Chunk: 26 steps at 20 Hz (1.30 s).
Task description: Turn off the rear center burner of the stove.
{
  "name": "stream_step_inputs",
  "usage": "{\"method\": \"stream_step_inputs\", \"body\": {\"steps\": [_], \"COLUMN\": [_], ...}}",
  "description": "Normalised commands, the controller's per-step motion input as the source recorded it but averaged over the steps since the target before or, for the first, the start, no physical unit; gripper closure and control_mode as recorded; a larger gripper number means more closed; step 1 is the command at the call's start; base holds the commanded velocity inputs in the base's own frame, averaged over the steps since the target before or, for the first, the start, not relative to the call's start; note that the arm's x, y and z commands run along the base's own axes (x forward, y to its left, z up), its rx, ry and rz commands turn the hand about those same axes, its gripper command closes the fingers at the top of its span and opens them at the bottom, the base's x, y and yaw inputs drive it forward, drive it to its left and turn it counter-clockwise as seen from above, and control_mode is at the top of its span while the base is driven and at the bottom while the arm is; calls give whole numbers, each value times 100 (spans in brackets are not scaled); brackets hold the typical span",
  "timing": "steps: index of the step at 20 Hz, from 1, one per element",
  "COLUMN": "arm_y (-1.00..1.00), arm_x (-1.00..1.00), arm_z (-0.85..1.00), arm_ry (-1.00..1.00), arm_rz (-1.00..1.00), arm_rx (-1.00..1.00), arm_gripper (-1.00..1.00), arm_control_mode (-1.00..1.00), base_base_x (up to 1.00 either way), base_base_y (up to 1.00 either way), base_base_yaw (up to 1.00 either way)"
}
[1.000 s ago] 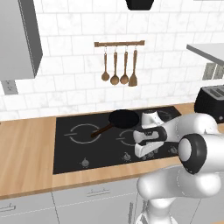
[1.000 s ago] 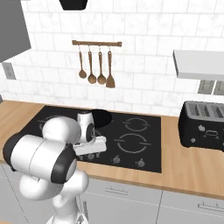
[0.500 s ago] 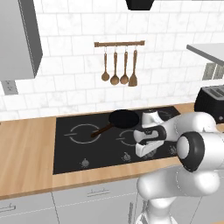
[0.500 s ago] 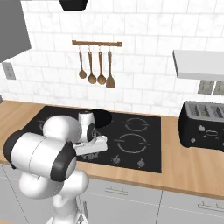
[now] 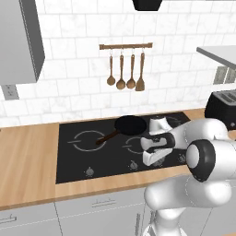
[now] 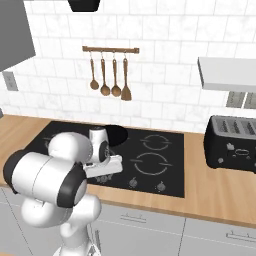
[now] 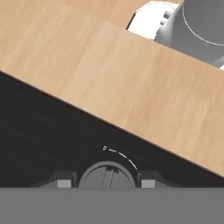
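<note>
In the left base view the stove (image 5: pixel 92 150) lies flat in the wooden counter (image 5: pixel 27 161), and the rear center burner (image 5: pixel 131 124) sits under the small black frying pan (image 5: pixel 130 125) at the back; the gripper (image 5: pixel 154 159) hangs low over the front row of knobs, its jaws hidden by the hand. In the right base view the hand is bent down over the stove's front strip, left of the two knobs (image 6: pixel 134 183) that show, with the black toaster (image 6: pixel 235 142) well apart to the right. In the hand view a round grey knob (image 7: pixel 106 176) with a raised bar across its face and a thin dial arc beside it sits between the two dark fingertips (image 7: pixel 61 181), which stand just beside its rim on either side; whether they press it I cannot tell. The knob is likely small, rigid and smooth, so it should be pinched across its rim and turned squarely, lest the pads slip.
</note>
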Motion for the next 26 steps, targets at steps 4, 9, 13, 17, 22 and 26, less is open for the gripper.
{"method": "stream_step_inputs", "body": {"steps": [4, 9, 13, 17, 22, 26], "arm_y": [0, -3, -6, -3, 0, -5], "arm_x": [-23, -18, -20, -18, -12, 0], "arm_z": [-3, 0, 0, 0, 0, 0], "arm_ry": [-4, -3, 0, 0, 6, 11], "arm_rz": [-3, -13, -19, -23, -23, -19], "arm_rx": [2, 11, 16, 17, 18, 17], "arm_gripper": [100, 100, 100, 100, 100, 100], "arm_control_mode": [-100, -100, -100, -100, -100, -100], "base_base_x": [0, 0, 0, 0, 0, 0], "base_base_y": [0, 0, 0, 0, 0, 0], "base_base_yaw": [0, 0, 0, 0, 0, 0]}}
